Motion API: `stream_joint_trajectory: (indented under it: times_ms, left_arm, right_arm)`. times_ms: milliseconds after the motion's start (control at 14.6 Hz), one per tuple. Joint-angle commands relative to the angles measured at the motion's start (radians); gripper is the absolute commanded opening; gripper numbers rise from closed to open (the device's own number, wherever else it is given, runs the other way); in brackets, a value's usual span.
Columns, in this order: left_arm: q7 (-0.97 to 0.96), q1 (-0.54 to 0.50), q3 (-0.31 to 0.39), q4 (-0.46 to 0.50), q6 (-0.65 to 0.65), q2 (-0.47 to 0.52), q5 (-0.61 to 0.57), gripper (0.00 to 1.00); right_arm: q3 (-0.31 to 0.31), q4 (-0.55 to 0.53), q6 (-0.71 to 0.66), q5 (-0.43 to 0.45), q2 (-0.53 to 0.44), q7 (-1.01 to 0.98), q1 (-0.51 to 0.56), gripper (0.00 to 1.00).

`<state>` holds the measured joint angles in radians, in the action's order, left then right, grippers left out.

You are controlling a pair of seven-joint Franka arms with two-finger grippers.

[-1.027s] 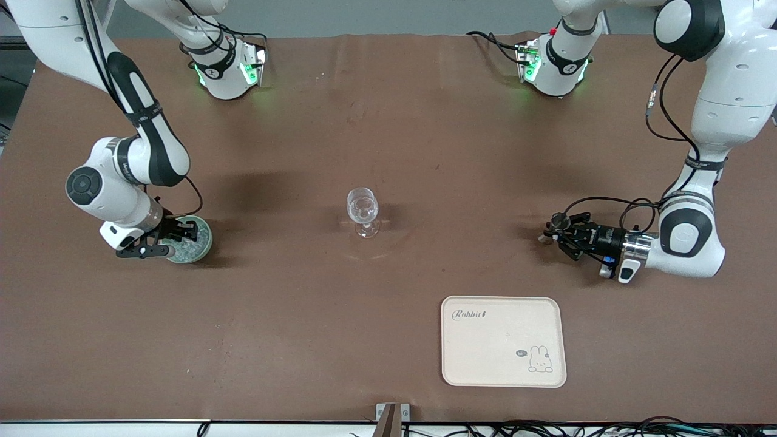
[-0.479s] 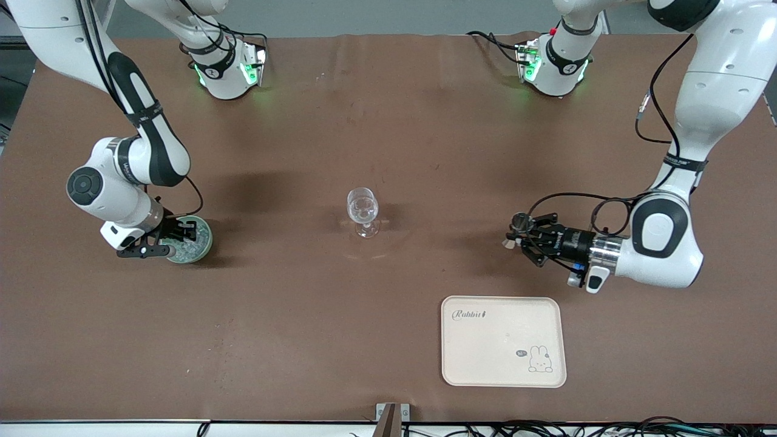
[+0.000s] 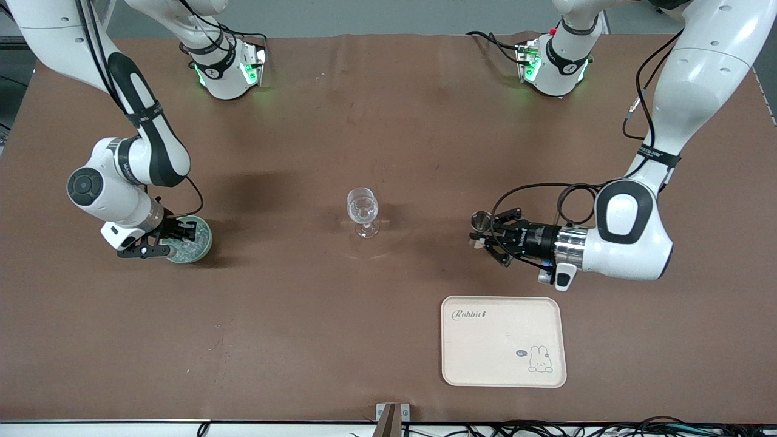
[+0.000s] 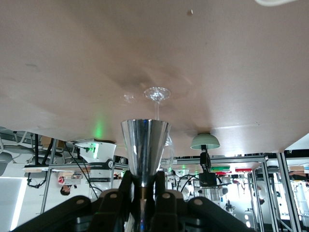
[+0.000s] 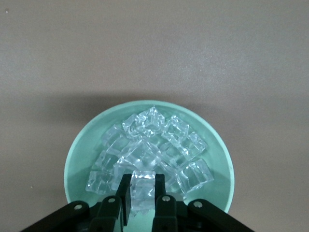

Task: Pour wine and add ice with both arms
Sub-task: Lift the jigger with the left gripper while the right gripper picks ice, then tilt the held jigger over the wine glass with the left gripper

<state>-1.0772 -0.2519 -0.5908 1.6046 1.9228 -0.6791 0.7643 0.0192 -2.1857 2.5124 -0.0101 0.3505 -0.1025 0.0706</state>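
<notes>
A clear stemmed wine glass (image 3: 362, 209) stands upright at the table's middle. My left gripper (image 3: 485, 235) is shut on a steel cone-shaped measuring cup (image 3: 481, 220), high over the table beside the glass, toward the left arm's end. In the left wrist view the cup (image 4: 145, 145) sits between the fingers (image 4: 126, 186) with the glass (image 4: 157, 93) ahead of it. My right gripper (image 3: 174, 235) is down in a green bowl (image 3: 207, 241) of ice. In the right wrist view it (image 5: 143, 189) is shut on one ice cube (image 5: 143, 193) among several cubes (image 5: 149, 140) in the bowl (image 5: 77, 159).
A cream tray (image 3: 503, 340) with a rabbit print lies nearer to the front camera than the left gripper. The green bowl also shows in the left wrist view (image 4: 204, 141). Both arm bases (image 3: 227, 67) stand along the table's back edge.
The left arm has carried the measuring cup toward the wine glass, from the left arm's end of the table. The right gripper has stayed in the ice bowl.
</notes>
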Motion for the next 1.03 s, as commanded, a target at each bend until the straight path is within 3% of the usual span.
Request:
stream_joint_trajectory:
  times_ms: [0, 137, 411, 616, 959]
  left_arm:
    - [-0.079, 0.039, -0.001, 0.017, 0.038, 0.061, -0.002, 0.00]
    - [-0.122, 0.069, -0.003, 0.015, 0.062, 0.082, -0.005, 0.00]
    - [-0.207, 0.146, -0.001, 0.012, 0.117, 0.128, -0.026, 0.00]
    - [-0.279, 0.195, -0.001, 0.011, 0.146, 0.134, -0.103, 0.00]
    - [-0.401, 0.290, -0.003, 0.011, 0.222, 0.135, -0.230, 0.00]
  right_arm:
    - [0.008, 0.078, -0.120, -0.001, -0.005, 0.009, 0.005, 0.02]
    - [0.008, 0.168, -0.252, -0.002, -0.016, 0.009, 0.009, 0.01]
    - [0.005, 0.270, -0.380, -0.002, -0.094, 0.085, 0.021, 0.01]
    - [0.004, 0.349, -0.483, 0.004, -0.162, 0.130, 0.024, 0.01]
    - [0.002, 0.588, -0.791, 0.004, -0.223, 0.144, 0.031, 0.01]
